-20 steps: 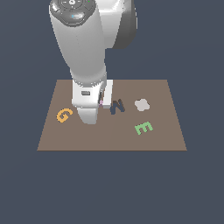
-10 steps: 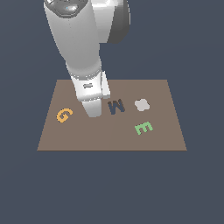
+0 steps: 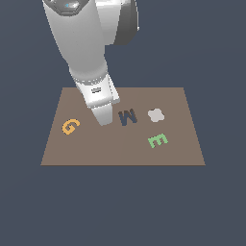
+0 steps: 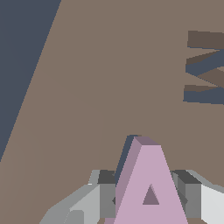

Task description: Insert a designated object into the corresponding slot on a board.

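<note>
I see a flat, matt brown board (image 3: 120, 149) with no grain or texture. The lilac-pink letter A (image 4: 151, 188) looks like smooth, dull plastic, evenly shaded. My gripper (image 4: 146, 199) has matt grey fingers (image 4: 107, 199), while the white arm (image 3: 81, 43) above shows a soft plastic-like sheen.

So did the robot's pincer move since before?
Yes. The pincer slid toward the exterior view's back, uncovering more of the navy M on the board, holding the pink A.
</note>
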Tool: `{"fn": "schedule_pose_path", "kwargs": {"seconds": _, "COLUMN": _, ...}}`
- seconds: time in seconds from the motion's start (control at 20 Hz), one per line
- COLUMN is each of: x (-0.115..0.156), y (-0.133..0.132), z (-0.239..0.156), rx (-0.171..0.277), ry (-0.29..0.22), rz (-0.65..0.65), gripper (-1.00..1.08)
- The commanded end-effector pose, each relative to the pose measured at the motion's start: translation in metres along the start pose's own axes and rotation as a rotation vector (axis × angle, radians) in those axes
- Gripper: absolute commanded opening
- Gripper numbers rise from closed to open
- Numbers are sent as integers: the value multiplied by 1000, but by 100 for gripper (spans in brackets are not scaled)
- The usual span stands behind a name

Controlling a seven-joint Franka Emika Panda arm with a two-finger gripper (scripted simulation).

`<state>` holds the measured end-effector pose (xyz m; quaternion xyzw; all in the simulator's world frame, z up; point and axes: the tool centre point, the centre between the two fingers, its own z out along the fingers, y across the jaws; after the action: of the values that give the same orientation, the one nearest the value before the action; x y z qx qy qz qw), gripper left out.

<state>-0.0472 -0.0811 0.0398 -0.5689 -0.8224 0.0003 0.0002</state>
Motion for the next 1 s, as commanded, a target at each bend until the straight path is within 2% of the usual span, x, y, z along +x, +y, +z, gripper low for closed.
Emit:
{"fn": "schedule_pose_path", "kwargs": {"seconds": 0.0, "x": -1, "y": -1, "z": 0, "rx": 0, "ry": 0, "rz": -20, "gripper": -100}}
{"fn": "schedule_pose_path", "kwargs": {"seconds": 0.6, "x": -2, "y": -2, "z": 10, "rx": -1, "ry": -2, "rz": -29, "gripper": -100}}
{"fn": "schedule_pose_path", "kwargs": {"seconds": 0.65, "x": -2, "y": -2, "z": 10, "rx": -1, "ry": -2, "rz": -29, "gripper": 100}}
{"fn": "schedule_pose_path", "kwargs": {"seconds": 0.95, "x": -2, "y": -2, "z": 10, "rx": -1, "ry": -2, "rz": -29, "gripper": 100}}
